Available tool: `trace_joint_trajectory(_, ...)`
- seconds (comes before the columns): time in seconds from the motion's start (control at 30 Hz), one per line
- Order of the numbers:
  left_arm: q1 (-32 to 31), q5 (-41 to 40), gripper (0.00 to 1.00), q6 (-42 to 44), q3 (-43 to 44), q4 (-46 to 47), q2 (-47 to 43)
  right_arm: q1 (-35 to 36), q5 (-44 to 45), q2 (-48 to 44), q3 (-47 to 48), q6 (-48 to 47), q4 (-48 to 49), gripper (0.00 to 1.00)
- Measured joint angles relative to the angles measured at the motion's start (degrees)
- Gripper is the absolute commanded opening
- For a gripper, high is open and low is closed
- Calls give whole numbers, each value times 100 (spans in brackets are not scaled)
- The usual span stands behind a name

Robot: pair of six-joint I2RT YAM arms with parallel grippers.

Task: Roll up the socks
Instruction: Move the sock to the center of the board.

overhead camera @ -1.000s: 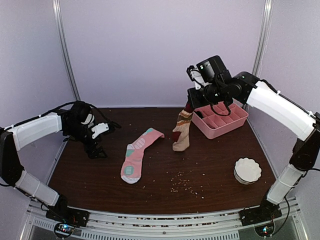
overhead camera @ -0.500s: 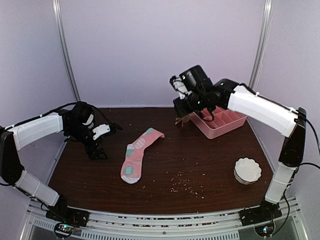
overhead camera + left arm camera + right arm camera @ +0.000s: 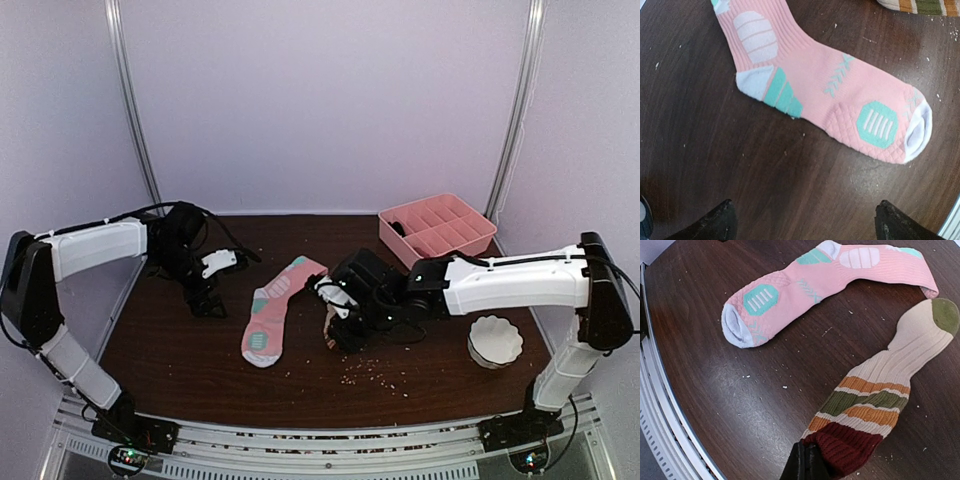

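Beige striped fabric sock (image 3: 890, 375), cuff pinched in our right fingers (image 3: 805, 465), lies beside, not on, the pink mint-patched sock (image 3: 805, 285); rolling now, we'd likely miss one. Left fingers (image 3: 715, 225) hang spread.

The desk (image 3: 180, 350) has a dark brown wood-grain top. A pink sock (image 3: 272, 310) with mint-green patches lies flat left of centre. A beige striped sock (image 3: 880, 400) lies just right of it, its olive toe close beside the pink sock's cuff, not touching. A pink divided tray (image 3: 437, 227) sits at the far right corner. A white fluted bowl (image 3: 495, 340) stands near the right edge. Pale crumbs (image 3: 370, 368) are scattered across the near centre.
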Motion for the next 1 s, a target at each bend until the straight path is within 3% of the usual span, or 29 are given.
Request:
trace_joint_trajectory(0.23, -688, -284, 98, 0, 868, 208, 1056, -20, 234, -1134, -1134, 461, 243, 0)
trace_joint_trajectory(0.4, -1154, -673, 98, -9, 1447, 474, 1928, -267, 560, -1502, -1102, 533, 15, 0)
trace_joint_trajectory(0.6, -1517, -1261, 98, 44, 1351, 748, 2291, -846, 704, -1672, -1045, 503, -238, 0)
trace_joint_trajectory(0.83, -1539, -2321, 98, 31, 1287, 970, 2393, -1519, 710, -1781, -756, 286, -479, 0)
trace_joint_trajectory(1.0, -1049, -2802, 98, -42, 1292, 1049, 2393, -1982, 778, -1563, 188, -98, -715, 0)
